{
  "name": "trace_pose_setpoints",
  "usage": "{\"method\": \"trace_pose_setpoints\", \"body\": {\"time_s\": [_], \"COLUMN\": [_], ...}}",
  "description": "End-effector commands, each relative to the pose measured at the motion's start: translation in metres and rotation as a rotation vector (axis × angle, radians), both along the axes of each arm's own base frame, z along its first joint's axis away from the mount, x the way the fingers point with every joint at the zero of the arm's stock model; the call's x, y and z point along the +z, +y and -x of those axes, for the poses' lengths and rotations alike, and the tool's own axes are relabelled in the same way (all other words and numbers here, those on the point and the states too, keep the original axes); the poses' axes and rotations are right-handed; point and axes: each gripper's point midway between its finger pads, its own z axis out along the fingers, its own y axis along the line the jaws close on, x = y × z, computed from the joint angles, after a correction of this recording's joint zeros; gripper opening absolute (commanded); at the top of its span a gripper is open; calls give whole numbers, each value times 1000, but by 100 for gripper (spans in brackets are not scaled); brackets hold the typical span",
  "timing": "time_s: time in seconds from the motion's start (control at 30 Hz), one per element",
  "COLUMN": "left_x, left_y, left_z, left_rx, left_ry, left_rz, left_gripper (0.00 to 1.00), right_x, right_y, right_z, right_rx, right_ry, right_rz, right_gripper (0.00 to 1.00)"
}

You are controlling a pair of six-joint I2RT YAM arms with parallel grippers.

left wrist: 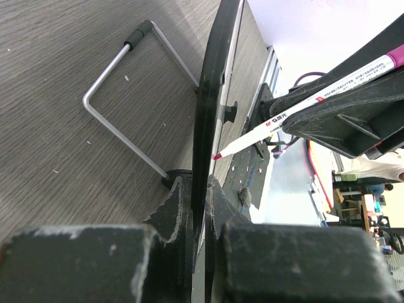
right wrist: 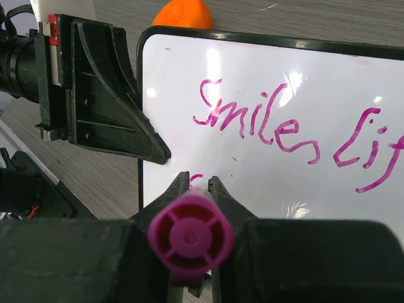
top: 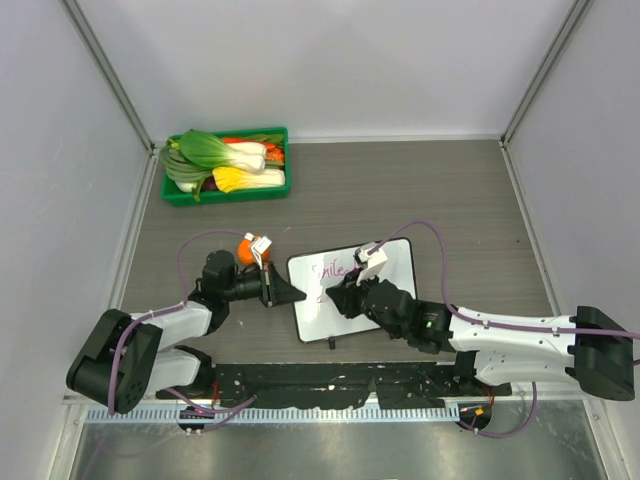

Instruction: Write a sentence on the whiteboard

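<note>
The whiteboard [top: 312,312] lies mid-table, with my left gripper [top: 290,292] shut on its left edge. The left wrist view shows the black frame [left wrist: 211,95] edge-on between the fingers of that gripper [left wrist: 203,186]. My right gripper [top: 340,297] is shut on a pink-capped marker [right wrist: 190,237]. The marker's tip [left wrist: 218,154] sits at the board's face. The sentence [right wrist: 265,123] is in magenta script and reads "Smiles lif" on the white surface [right wrist: 183,82], running out of frame at the right. A short new stroke [right wrist: 197,178] shows just beyond the fingertips of my right gripper [right wrist: 199,180].
A green tray [top: 226,197] of vegetables stands at the back left. An orange object [top: 245,250] lies just behind the left gripper. A bent wire stand [left wrist: 120,95] rests on the wood behind the board. Grey walls close in both sides.
</note>
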Motion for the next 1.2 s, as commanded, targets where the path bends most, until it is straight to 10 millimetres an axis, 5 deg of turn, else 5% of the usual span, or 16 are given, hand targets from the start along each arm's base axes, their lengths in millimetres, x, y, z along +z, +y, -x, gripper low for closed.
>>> {"method": "trace_pose_setpoints", "body": {"time_s": [0.0,0.7,0.83,1.17], "left_x": [-22,-21,-21,-21], "left_y": [9,10,9,10], "left_z": [-17,-17,-16,-17], "left_rx": [95,95,92,95], "left_ry": [-21,-24,-22,-24], "left_rz": [-95,-94,-94,-94], "left_gripper": [0,0,0,0], "right_x": [12,29,46,30], "right_y": [-4,11,9,-2], "right_z": [-9,-13,-7,-10], "right_rx": [-62,-38,-16,-63], "right_ry": [-29,-53,-62,-43], "right_rz": [-27,-51,-117,-72], "right_gripper": [1,1,1,1]}}
